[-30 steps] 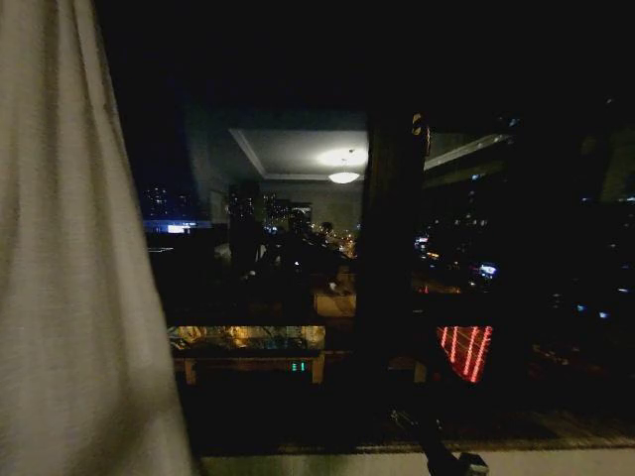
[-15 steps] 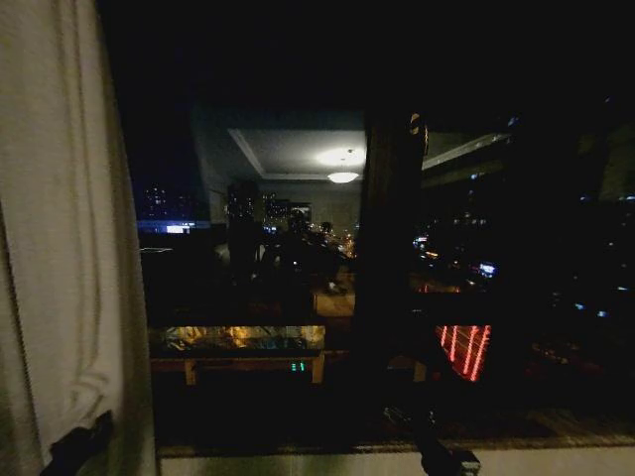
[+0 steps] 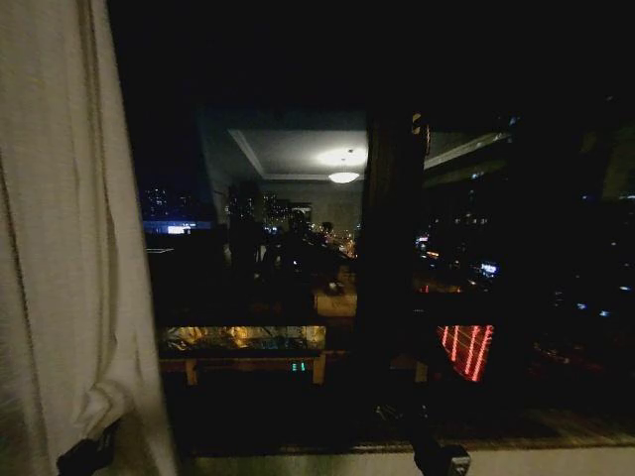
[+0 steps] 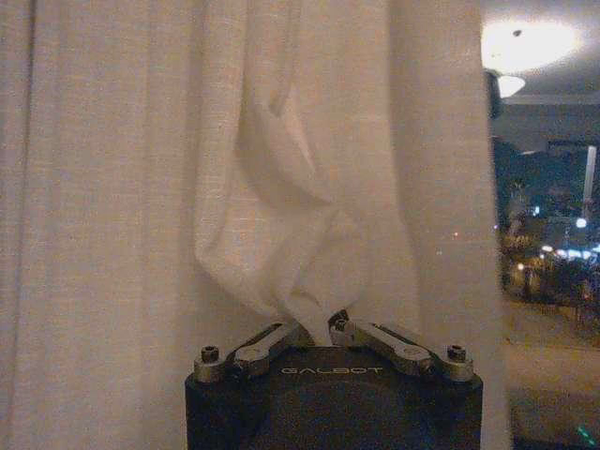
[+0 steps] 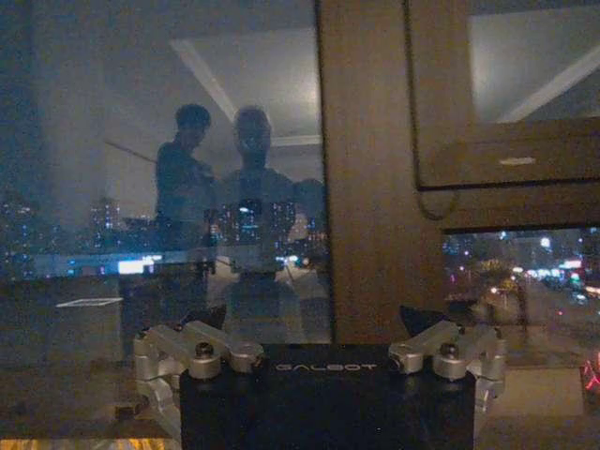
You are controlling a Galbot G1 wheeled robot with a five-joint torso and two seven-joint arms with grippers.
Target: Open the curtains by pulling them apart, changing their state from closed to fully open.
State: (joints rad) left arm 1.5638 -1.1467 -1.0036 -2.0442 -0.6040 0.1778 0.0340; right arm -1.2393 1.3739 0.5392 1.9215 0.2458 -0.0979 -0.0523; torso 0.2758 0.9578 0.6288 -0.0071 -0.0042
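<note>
Shifted since half a second ago: curtain edge carried slightly rightward at its lower part, left hand [image 3: 87, 456] now a little further right along the bottom edge of the head view; right hand [image 3: 444, 460] nudged marginally left.

Curtains [image 3: 60, 248]: one sheer cream panel, occupying the left third of the head view, top edge to bottom edge. Long axis vertical; pleats running straight up and down, gathering and bending inward toward a pinch point at lower left. Free edge slanting from upper left down toward lower centre-left.

Left hand, left wrist view [image 4: 319, 330]: clenched on a bunched fold of the curtains [image 4: 281, 187], fabric drawn into a knot-like tuck between the fingertips [image 4: 339, 326], folds fanning upward from the grip.

Right hand, right wrist view [image 5: 323, 352]: released, fingers [image 5: 192, 349] spread wide, grasping nothing, facing the window glass [image 5: 187, 141]. Placed low, right of centre, in the head view, near the window sill [image 3: 327, 464].

Window glass: uncovered across centre and right of the head view, dark, with city lights and a reflected ceiling lamp [image 3: 343, 159]. Wooden window frame post [image 5: 361, 169] upright, right of centre.
</note>
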